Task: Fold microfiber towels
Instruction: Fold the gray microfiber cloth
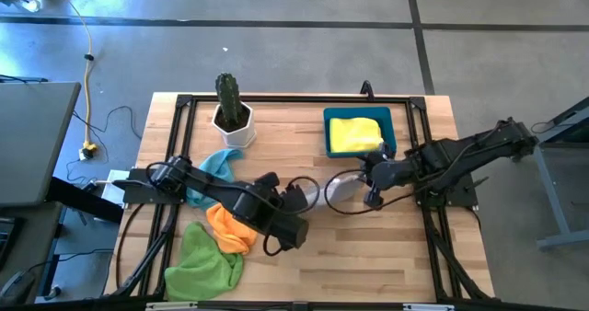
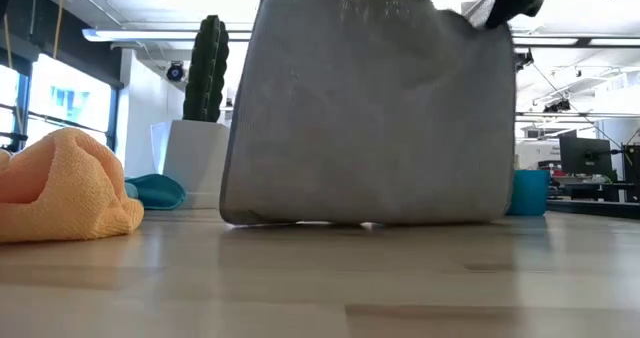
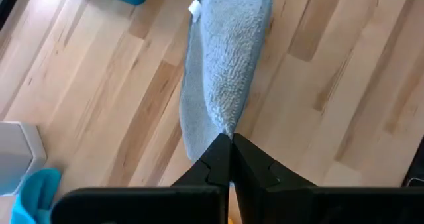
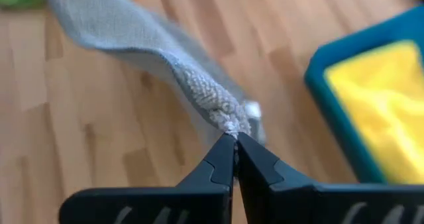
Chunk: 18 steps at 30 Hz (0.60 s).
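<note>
Grey towel (image 2: 370, 108) hangs between both claws beside the blue bin (image 1: 402, 127), left claw (image 3: 230, 143) and right claw (image 4: 233, 143) each pinching a corner; either thin grip could slip and drop it crooked.

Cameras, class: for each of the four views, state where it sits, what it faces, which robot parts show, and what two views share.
High: overhead, facing down; both arms, blue plastic bin.
Low: table height, facing the hanging soft grey microfiber towel; dark arm part at top.
Left wrist: on left arm; left end effector pinching the towel.
Right wrist: on right arm; right end effector pinching it.
Shared: both wrist views show the towel.
</note>
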Motion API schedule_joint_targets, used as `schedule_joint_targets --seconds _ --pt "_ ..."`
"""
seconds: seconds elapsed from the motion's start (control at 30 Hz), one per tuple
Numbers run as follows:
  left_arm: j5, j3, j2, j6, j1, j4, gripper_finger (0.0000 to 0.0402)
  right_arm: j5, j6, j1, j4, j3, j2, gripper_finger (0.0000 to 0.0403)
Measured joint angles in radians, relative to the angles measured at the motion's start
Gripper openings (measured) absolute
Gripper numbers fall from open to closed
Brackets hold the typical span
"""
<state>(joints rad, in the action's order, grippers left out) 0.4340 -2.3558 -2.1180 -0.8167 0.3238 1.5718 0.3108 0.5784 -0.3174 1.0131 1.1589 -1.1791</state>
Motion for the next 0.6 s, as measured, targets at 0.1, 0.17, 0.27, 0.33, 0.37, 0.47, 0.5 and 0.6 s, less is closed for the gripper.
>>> schedule_joint_targets --seconds 0.1,0.17,0.27,0.33,0.37,0.47,0.5,0.6 --pt "-0.009 0.0 0.015 0.031 -0.005 0.0 0.0 -0.052 0.016 -0.02 0.01 0.033 -0.024 0.0" --pt "-0.018 -0.001 0.017 0.077 -0.01 -0.001 0.0 -0.057 0.001 -0.027 0.017 0.054 -0.029 0.0" --pt "-0.008 0.0 0.026 0.159 -0.028 -0.001 0.0 -0.018 -0.034 -0.023 0.038 0.088 -0.031 0.0" --pt "0.038 -0.001 0.029 0.197 -0.049 -0.001 0.0 0.053 -0.061 -0.01 0.063 0.113 -0.031 0.0" --pt "0.06 0.0 0.031 0.212 -0.06 -0.001 0.0 0.089 -0.077 0.0 0.075 0.124 -0.031 0.0" --pt "0.121 0.0 0.041 0.266 -0.099 -0.001 0.0 0.167 -0.159 0.039 0.082 0.131 -0.03 0.0" --pt "0.142 0.0 0.044 0.279 -0.112 -0.001 0.0 0.187 -0.194 0.054 0.082 0.129 -0.03 0.0" --pt "0.188 0.0 0.056 0.318 -0.152 -0.001 0.0 0.242 -0.254 0.103 0.091 0.118 -0.034 0.0"
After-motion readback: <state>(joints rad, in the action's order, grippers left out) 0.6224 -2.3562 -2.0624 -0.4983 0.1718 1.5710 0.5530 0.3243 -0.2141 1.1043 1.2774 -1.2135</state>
